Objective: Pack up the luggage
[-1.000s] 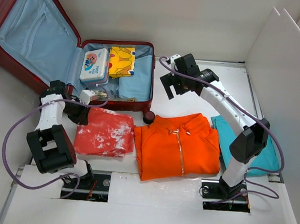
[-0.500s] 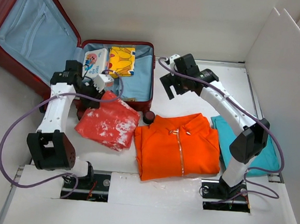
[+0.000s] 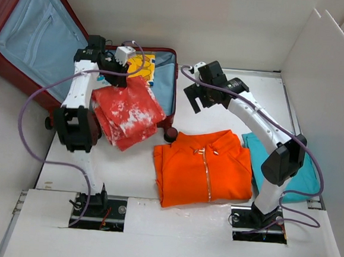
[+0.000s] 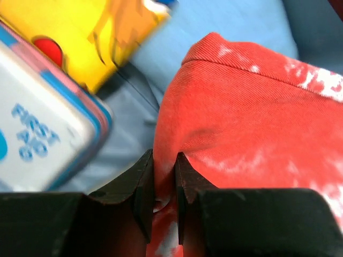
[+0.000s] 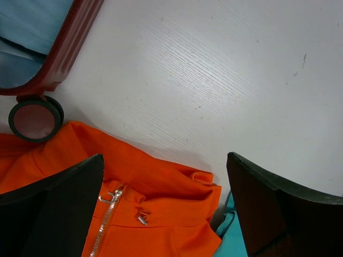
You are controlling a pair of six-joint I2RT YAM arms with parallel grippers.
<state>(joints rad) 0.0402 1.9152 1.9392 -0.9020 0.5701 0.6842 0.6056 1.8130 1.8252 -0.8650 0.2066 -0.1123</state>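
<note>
The dark red luggage (image 3: 8, 8) lies open at the back left, its lid raised, light blue lining (image 3: 163, 92) showing. Inside are a white first-aid box (image 4: 32, 139) and a yellow packet (image 3: 142, 66). My left gripper (image 3: 113, 76) is shut on a red garment with white blotches (image 3: 126, 110), held over the luggage's near half; the cloth hangs over the front rim. In the left wrist view the fingers (image 4: 144, 184) pinch a fold of it (image 4: 241, 128). My right gripper (image 3: 201, 98) is open and empty, above the table beside the luggage's right edge.
An orange zip jacket (image 3: 205, 167) lies folded at the front centre, also in the right wrist view (image 5: 150, 214). A teal garment (image 3: 302, 180) lies to its right. A luggage wheel (image 5: 35, 118) sits by the jacket's collar. White boards stand at the right.
My left gripper has lifted the red garment off the table and carried it back and right over the luggage. The right arm has not moved.
</note>
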